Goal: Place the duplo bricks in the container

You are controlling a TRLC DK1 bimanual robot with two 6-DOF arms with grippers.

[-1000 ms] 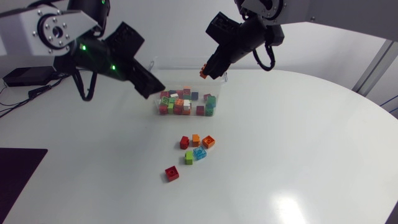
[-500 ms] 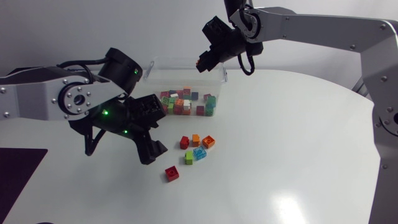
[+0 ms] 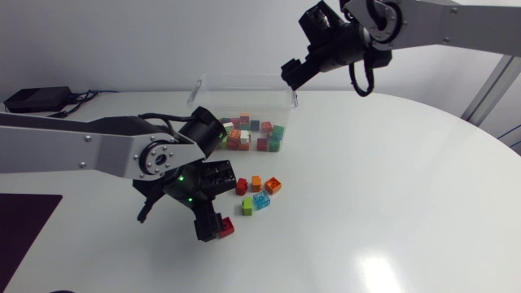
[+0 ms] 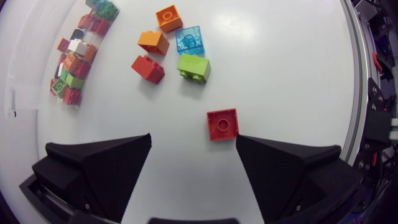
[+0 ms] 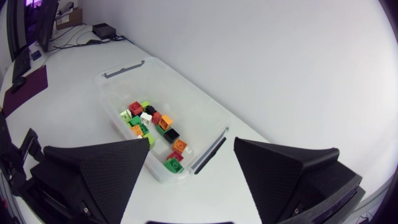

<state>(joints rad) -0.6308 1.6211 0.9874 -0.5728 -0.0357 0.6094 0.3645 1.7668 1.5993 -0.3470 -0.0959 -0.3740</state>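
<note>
Left wrist view: left gripper (image 4: 193, 138) spread wide, gripping nothing; red brick (image 4: 222, 124) flat just ahead of the fingertip gap, hollow underside up, square footprint. Right gripper (image 5: 191, 142) also spread, empty, above container (image 5: 121, 93), upper centre in head view.

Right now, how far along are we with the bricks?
Done: a pile of bricks lies in the container. In hand: nothing; the left gripper hangs open at the lone red brick, the right gripper open above the container. To go: that brick and a cluster of five on the table.
</note>
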